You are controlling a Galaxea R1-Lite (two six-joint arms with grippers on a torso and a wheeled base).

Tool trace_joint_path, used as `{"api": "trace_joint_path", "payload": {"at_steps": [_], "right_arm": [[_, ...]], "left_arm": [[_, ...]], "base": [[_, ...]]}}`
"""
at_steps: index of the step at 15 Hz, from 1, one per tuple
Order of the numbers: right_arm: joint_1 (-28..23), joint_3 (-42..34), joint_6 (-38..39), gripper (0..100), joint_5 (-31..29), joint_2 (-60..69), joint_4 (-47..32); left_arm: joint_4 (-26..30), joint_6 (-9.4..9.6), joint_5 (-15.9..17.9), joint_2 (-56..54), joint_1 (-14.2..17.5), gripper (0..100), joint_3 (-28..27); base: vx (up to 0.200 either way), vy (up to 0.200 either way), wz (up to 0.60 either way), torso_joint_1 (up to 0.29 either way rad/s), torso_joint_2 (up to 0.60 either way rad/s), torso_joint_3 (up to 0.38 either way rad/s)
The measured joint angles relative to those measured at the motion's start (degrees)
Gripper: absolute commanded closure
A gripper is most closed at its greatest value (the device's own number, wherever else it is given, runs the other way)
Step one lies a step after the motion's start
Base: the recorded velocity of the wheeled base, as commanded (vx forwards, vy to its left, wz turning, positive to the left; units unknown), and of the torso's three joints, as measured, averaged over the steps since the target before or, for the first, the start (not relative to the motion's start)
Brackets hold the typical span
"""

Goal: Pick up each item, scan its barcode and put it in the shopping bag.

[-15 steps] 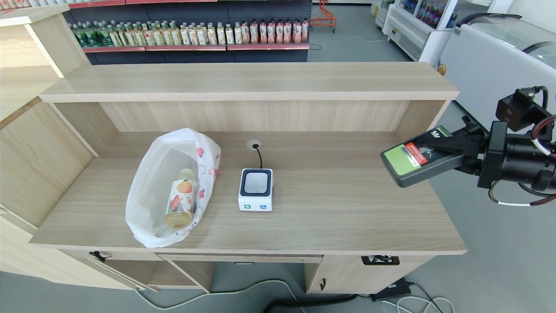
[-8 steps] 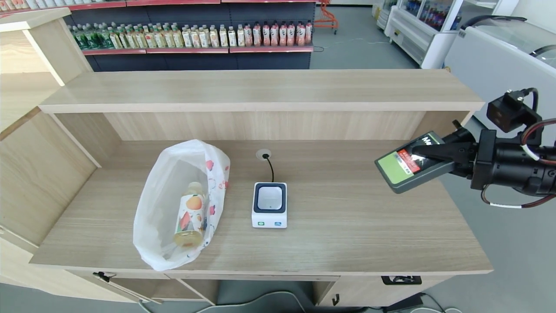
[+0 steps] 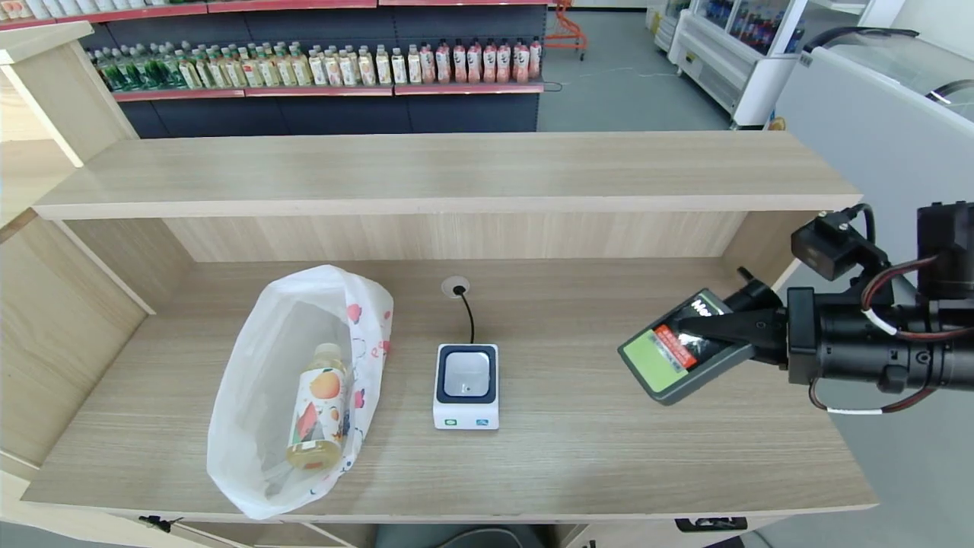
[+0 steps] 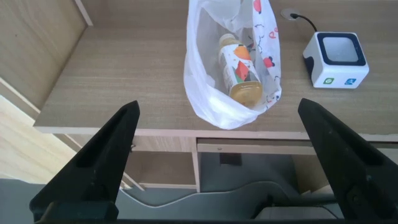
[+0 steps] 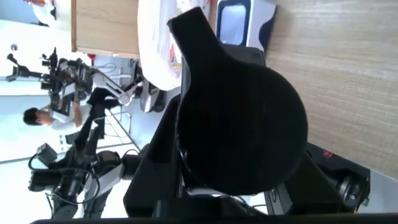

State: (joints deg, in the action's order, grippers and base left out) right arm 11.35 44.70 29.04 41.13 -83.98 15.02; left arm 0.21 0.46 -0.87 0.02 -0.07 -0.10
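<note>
The right gripper (image 3: 715, 329) is clamping a green packet (image 3: 656, 364) above the surface's (image 3: 609, 457) right side. The scanner (image 3: 466, 384) is sitting mid-surface, and the shopping bag (image 3: 247, 426) is lying left, holding a bottle (image 3: 318, 407).

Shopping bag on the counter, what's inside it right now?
One drink bottle with a fruit label lies inside the shopping bag. Anything under the bottle or in the bag's folds is covered. The right hand holds a green packet outside it.
</note>
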Motion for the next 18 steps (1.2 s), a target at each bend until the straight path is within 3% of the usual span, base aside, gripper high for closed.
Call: {"api": "trace_joint_path", "payload": {"at_steps": [2, 11, 18], "right_arm": [[3.3, -1.0, 0.0, 100, -4.2, 0.5, -1.2], [11.6, 0.7, -1.5, 100, -15.6, -7.5, 6.1], [15.0, 3.7, -1.8, 100, -15.9, -15.4, 11.5]], "left_arm": [[0.0, -0.09, 0.0, 0.0, 0.1, 0, 0.0], [0.0, -0.02, 0.0, 0.0, 0.0, 0, 0.0], [0.0, 0.05, 0.0, 0.0, 0.1, 0, 0.0]], "base": [[0.000, 0.200, 0.00, -0.005, 0.00, 0.005], [0.000, 0.000, 0.00, 0.000, 0.00, 0.000], [0.000, 0.000, 0.00, 0.000, 0.00, 0.000]]}}
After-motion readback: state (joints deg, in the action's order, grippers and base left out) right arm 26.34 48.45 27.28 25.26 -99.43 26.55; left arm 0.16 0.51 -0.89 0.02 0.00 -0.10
